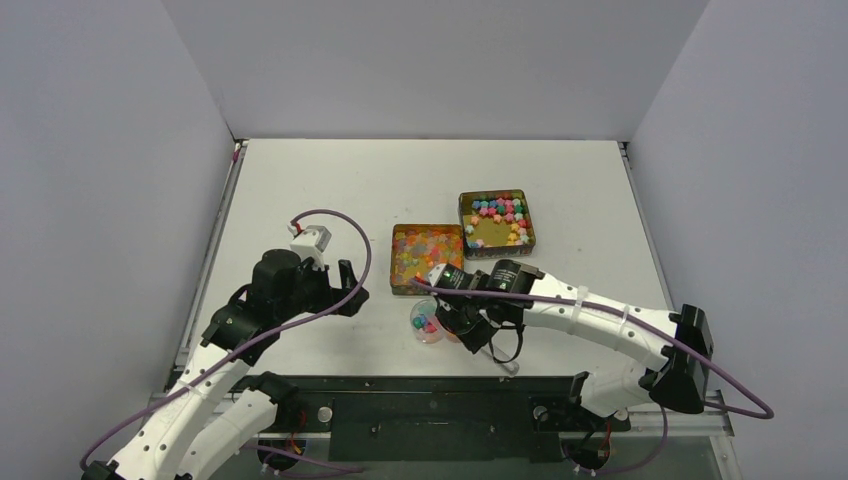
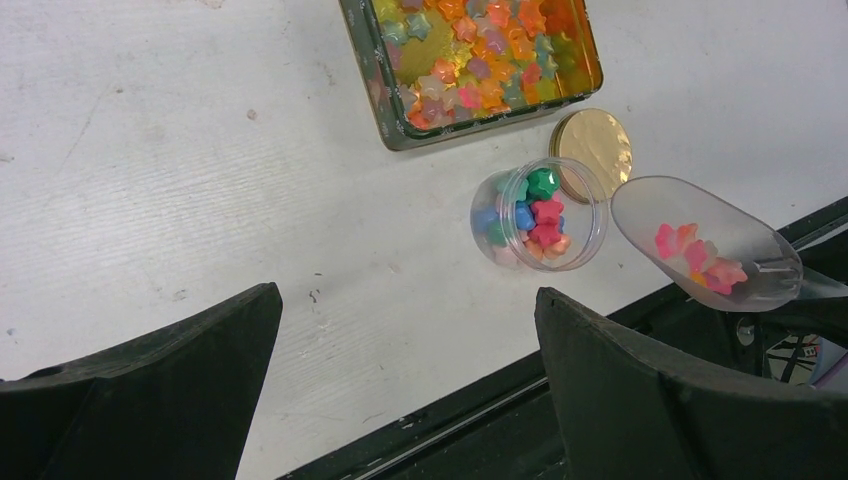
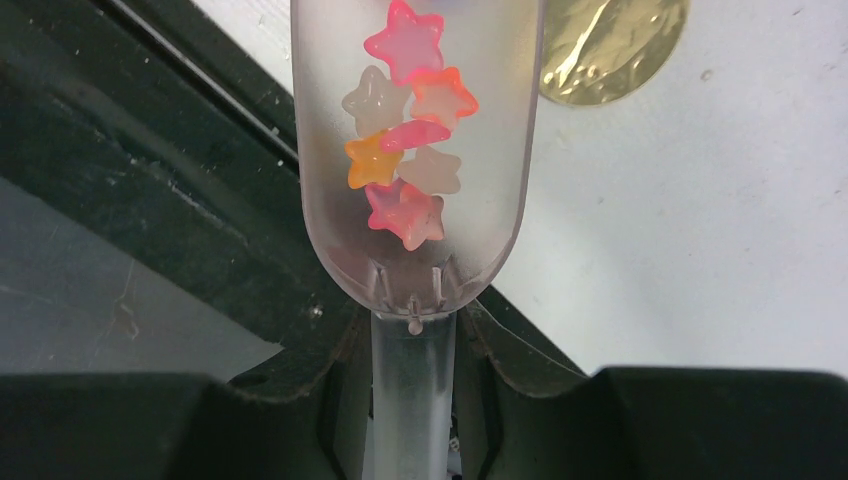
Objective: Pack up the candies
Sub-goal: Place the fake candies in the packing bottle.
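On a scuffed white table (image 1: 300, 200), the left claw (image 2: 405, 295) hangs with its black jaws spread wide and nothing between them. To its right sits a square metal tin (image 1: 393, 262) heaped with glossy, translucent, star-shaped candies (image 1: 428, 250) in orange, red and yellow. Just in front of the tin stands a small, clear, round jar (image 2: 482, 215), open at the top and partly filled with opaque blue, green and pink stars. A flat, shiny gold lid (image 2: 592, 150) lies just beside it. Next is a frosted clear plastic scoop (image 2: 650, 205), its mouth toward the jar, cradling a few pink, orange and milky-white stars. The right claw (image 3: 410, 350) is clamped narrow on its handle. Farthest right, a second tin (image 1: 462, 215), also square, holds opaque multicoloured candies ringed around a bare gold floor.
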`<state>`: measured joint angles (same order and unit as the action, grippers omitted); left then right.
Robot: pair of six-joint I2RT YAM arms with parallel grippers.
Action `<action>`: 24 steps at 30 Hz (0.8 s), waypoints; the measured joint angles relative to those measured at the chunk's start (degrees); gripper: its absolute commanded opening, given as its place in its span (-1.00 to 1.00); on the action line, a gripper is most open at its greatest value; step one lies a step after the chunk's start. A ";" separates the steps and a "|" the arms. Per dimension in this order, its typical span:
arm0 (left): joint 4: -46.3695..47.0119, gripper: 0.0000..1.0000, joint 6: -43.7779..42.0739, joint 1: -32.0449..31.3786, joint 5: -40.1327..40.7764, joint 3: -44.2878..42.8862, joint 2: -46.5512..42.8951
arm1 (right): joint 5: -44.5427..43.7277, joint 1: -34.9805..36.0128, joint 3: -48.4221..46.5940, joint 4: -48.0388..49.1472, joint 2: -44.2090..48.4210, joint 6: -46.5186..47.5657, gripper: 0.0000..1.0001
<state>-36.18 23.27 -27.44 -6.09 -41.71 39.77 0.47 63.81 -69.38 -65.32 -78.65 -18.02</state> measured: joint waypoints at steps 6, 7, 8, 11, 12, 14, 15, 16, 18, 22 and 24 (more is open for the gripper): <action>0.02 0.93 0.00 0.00 -0.26 0.00 0.00 | 5.07 0.04 -2.38 -4.55 -2.08 -0.70 -1.00; 0.02 0.93 -0.02 0.00 -0.31 0.00 0.00 | 5.99 0.04 -2.84 -5.25 -2.86 -0.70 -1.00; 0.02 0.93 -0.02 0.00 -0.39 0.00 0.00 | 6.86 0.02 -3.23 -5.77 -3.61 -0.66 -1.00; 0.02 0.93 -0.04 0.00 -0.46 0.00 0.00 | 9.29 -0.13 -5.03 -7.48 -5.70 -0.46 -1.00; 0.04 0.93 -0.02 0.00 -0.46 0.00 -0.02 | 10.19 -0.22 -5.70 -7.93 -6.38 -0.26 -1.00; 0.07 0.93 -0.04 -0.02 -0.50 0.00 -0.09 | 11.85 -0.52 -6.99 -9.05 -7.45 0.26 -1.00; 0.09 0.93 -0.04 -0.07 -0.50 0.02 -0.15 | 12.61 -0.79 -7.50 -9.55 -7.89 0.57 -1.00; 0.11 0.93 -0.04 -0.15 -0.52 0.02 -0.26 | 13.40 -1.14 -7.89 -9.99 -8.31 0.87 -1.00; 0.20 0.93 -0.04 -0.39 -0.61 0.02 -0.57 | 14.91 -2.12 -8.24 -10.75 -9.09 1.16 -1.00; 0.31 0.93 -0.07 -0.76 -0.63 0.02 -1.07 | 17.11 -4.33 -8.46 -12.81 -10.86 1.99 -1.00; 0.35 0.93 -0.09 -0.94 -0.61 0.02 -1.25 | 18.08 -5.14 -9.11 -13.92 -11.89 2.51 -1.00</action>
<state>-35.83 23.18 -28.38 -6.70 -41.69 38.52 18.55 58.67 -78.50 -79.24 -90.54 -15.51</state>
